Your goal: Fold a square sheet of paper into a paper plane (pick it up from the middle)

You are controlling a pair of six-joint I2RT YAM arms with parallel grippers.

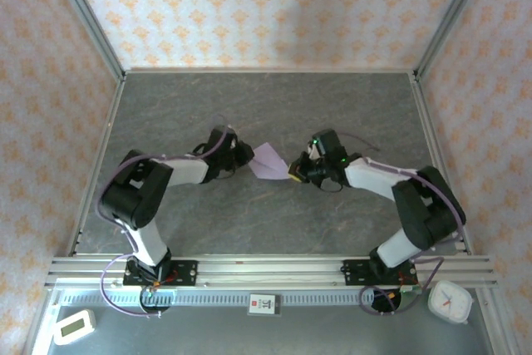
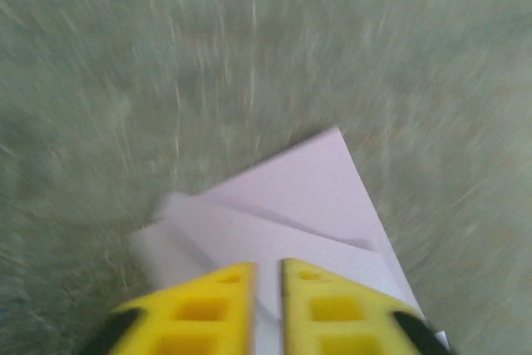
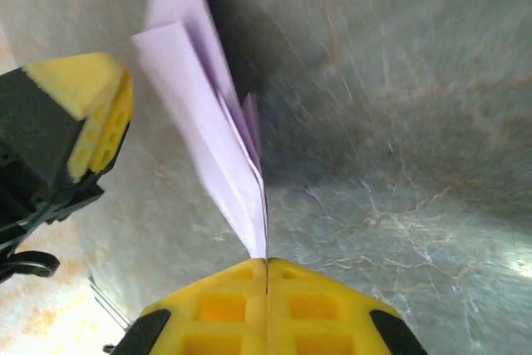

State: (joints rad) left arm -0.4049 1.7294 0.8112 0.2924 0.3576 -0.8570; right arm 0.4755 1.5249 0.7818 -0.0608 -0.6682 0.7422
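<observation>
While the right gripper [image 3: 266, 265] pinches the paper plane [image 3: 204, 122] by its tip, jaws closed | left gripper [image 2: 268, 270] slightly parted, beside the plane, gripping nothing | grey counter [image 1: 274, 106] beneath.

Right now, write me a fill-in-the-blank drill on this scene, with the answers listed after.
1. The folded paper is pale ___ in colour.
2. The right gripper has its jaws ___ on the paper.
3. The left gripper has a narrow ___ between its yellow jaws.
Missing words: purple; shut; gap.
</observation>
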